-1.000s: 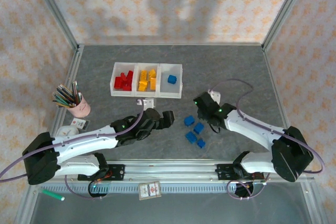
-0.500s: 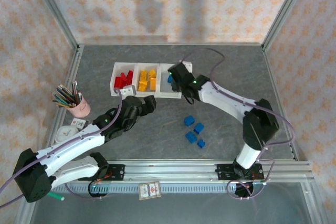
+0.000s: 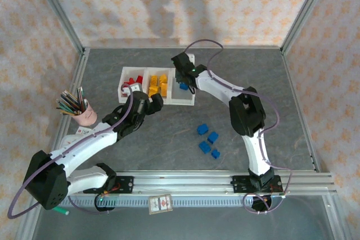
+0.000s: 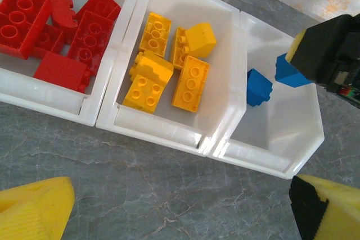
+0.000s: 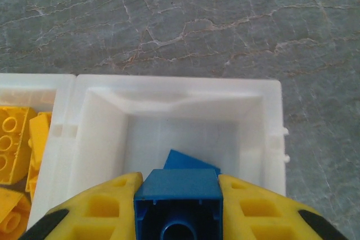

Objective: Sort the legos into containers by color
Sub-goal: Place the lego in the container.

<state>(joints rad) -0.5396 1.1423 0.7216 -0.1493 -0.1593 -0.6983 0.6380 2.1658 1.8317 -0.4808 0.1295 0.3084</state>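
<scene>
Right pincer (image 5: 178, 185) is clamped on a square blue lego (image 5: 177, 196) and hangs straight over the end compartment (image 5: 169, 91) of the containers. One other blue lego (image 5: 191, 161) lies directly beneath it, a touch fwd. So the drop looks plumb down, no sideways shift needed. Left pincer (image 4: 180, 212) gapes wide, empty, just short of the yellow compartment's near wall (image 4: 169, 133). Four loose blue legos (image 3: 207, 141) wait on the surface (image 3: 169, 150) well behind both pincers, approx. equally far from each.

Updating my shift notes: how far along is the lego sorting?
Done: red bricks sit in the left compartment, yellow bricks in the middle compartment, and one blue brick lies in the right compartment. In hand: the right pincer, shut on a second blue brick, over that compartment. Left: four blue bricks on the table.
</scene>
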